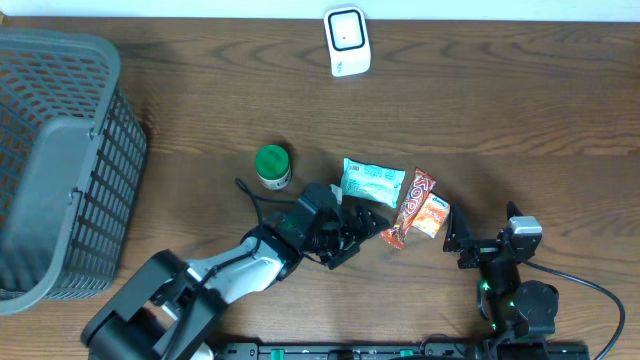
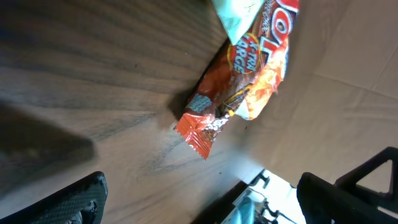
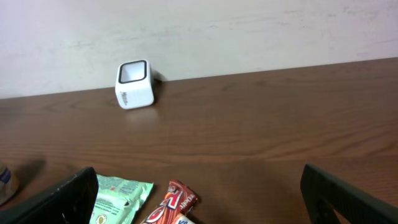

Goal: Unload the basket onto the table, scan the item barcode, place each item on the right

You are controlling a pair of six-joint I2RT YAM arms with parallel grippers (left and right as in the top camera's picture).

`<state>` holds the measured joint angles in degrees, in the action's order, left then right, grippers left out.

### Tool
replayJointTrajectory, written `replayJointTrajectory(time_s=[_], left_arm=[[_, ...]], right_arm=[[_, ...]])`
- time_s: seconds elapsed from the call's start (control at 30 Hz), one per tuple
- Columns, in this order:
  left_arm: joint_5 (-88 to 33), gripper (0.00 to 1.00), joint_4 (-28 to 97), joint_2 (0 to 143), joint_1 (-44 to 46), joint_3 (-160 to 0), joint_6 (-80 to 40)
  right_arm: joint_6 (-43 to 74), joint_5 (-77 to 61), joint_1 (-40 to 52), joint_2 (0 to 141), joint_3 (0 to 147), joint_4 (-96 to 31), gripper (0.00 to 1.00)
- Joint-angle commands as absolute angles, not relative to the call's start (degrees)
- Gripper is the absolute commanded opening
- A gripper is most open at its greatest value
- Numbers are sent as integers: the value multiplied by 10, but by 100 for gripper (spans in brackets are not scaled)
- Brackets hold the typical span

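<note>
Soft, even room light; the left wrist view blurs up close (glare whitens the table point(image 2: 348, 56)), shadows faint.

The wooden tabletop point(image 1: 500, 110) bore a scanner point(image 1: 347, 40). Nearer the robot than it lay a jar point(image 1: 272, 166), green packet point(image 1: 372, 181), candy bar point(image 1: 410, 205) and orange packet point(image 1: 432, 215), with a basket point(image 1: 110, 190) far left.

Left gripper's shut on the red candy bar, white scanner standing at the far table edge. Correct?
No. The left gripper is open; the red candy bar lies loose on the table ahead of it, as the left wrist view shows. The white scanner does stand at the far table edge.
</note>
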<state>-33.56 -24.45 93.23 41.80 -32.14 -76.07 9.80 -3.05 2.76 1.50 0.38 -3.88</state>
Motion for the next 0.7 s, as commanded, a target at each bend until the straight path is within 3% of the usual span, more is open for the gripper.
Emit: replayJointTrajectory(time_s=[0.0, 0.33, 0.67], left_arm=[[-345, 98, -274, 962, 424, -320, -811], [-337, 98, -409, 1044, 427, -320, -857], [-305, 98, -430, 1090, 440, -322, -892]], right_arm=[[89, -33, 31, 15, 3, -41, 99], [89, -33, 31, 15, 3, -41, 99], [89, -33, 31, 15, 3, -41, 99]])
